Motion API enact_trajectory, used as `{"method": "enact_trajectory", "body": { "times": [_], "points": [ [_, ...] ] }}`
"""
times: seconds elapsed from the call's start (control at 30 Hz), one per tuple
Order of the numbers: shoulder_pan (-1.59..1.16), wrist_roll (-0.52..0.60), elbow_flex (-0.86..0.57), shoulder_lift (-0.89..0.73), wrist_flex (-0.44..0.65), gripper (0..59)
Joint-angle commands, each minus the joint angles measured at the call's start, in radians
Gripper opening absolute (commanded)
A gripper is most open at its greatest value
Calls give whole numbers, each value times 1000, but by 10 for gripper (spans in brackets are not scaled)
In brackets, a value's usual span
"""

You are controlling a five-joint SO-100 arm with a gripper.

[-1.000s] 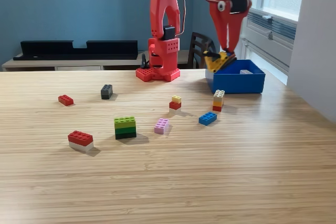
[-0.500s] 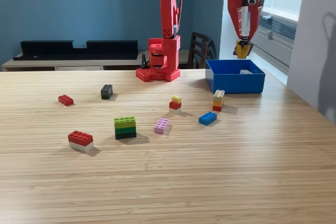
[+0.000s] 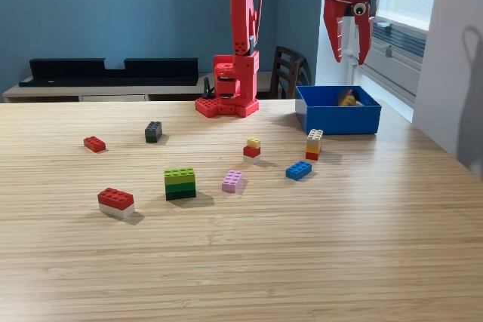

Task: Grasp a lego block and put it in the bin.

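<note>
The blue bin (image 3: 338, 119) stands on the table at the exterior view's right. A yellow lego block (image 3: 347, 99) lies inside it, beside a grey piece. My red gripper (image 3: 349, 56) hangs straight above the bin, fingers pointing down and spread open, holding nothing. Several more lego blocks lie on the wood: a blue one (image 3: 299, 170), a stacked white-yellow-red one (image 3: 314, 144), a yellow-on-red one (image 3: 252, 147), a pink one (image 3: 232, 180), a green stack (image 3: 179, 183), a red-and-white one (image 3: 116, 202), a dark grey one (image 3: 153, 131) and a small red one (image 3: 94, 143).
The arm's red base (image 3: 227, 92) is fixed at the table's far edge, left of the bin. A dark chair (image 3: 284, 72) stands behind it. A black shelf unit (image 3: 113, 72) runs along the blue wall. A white wall (image 3: 451, 58) borders the exterior view's right.
The gripper carried the yellow block from the bin's near-left corner over the bin, then opened. The block dropped and now lies inside the bin.
</note>
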Motion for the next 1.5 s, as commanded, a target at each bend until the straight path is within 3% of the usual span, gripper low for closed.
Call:
{"method": "enact_trajectory", "body": {
  "times": [0.03,0.2,0.53,0.97,1.5],
  "points": [
    [-6,-5,-12,72,12,134],
    [58,2,-32,72,12,4],
    [486,-28,-32,84,12,1],
    [1160,-325,-37,84,-44,1],
    [1276,-364,46,84,-95,1]
  ]
}}
